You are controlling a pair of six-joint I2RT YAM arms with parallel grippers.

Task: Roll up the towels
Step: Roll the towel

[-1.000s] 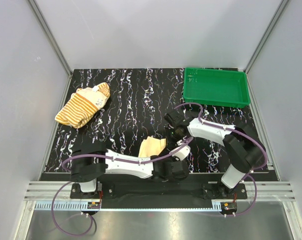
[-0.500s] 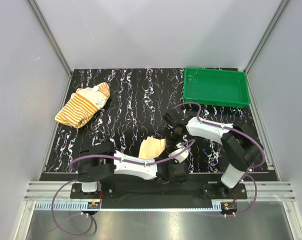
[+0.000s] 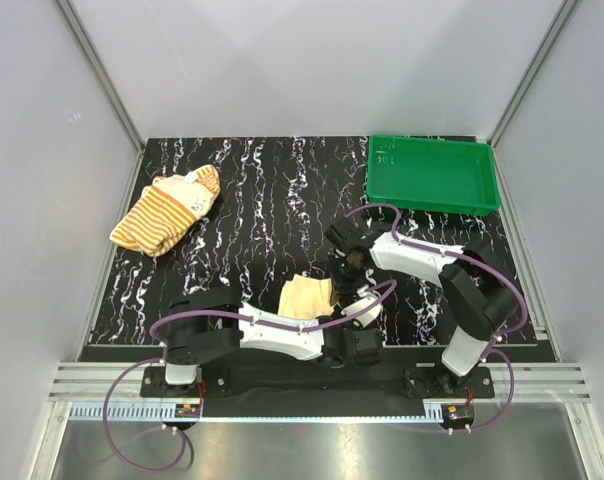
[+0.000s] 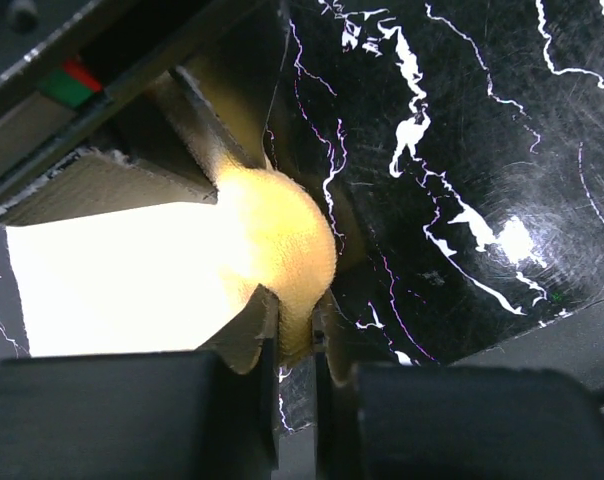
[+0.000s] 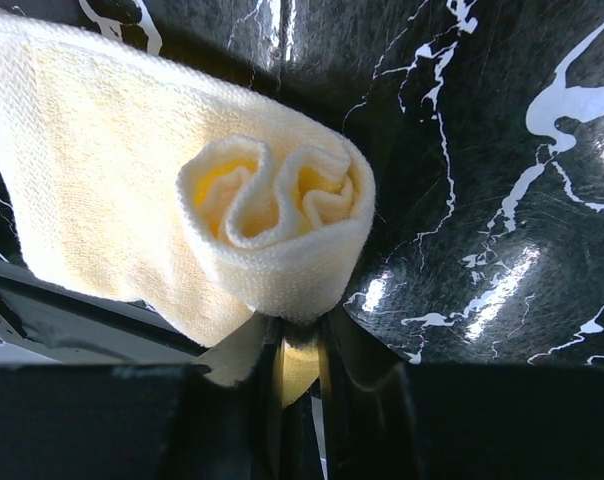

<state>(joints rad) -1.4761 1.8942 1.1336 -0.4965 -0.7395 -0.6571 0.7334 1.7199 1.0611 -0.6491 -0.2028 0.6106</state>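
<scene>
Pinching the yellow towel (image 3: 307, 297) from two sides, both grippers are closed on cloth near the front edge of the black marbled table (image 3: 262, 190), a little right of centre. Seen from its own wrist camera, the left gripper (image 4: 294, 385) has its two black fingers (image 4: 182, 410) almost together, with only a thin fold of the towel's lower edge caught between them; above the pinch the cloth bulges in a rounded, brightly lit hump and the rest spreads flat to the left. The right gripper (image 5: 300, 390) is likewise clamped on the same towel: its wrist view shows one end wound into a loose roll facing the lens, with wavy folds inside the coil, and a short flap hanging from the roll down into the narrow gap between the jaws. From above, the towel lies as a small pale-yellow bundle between the two wrists, the left arm reaching across from the left and the right arm bent back toward it. The striped towel (image 3: 167, 212) sits bunched up at the far left of the table, well apart from both arms, and the green tray (image 3: 432, 178) rests at the back right corner
</scene>
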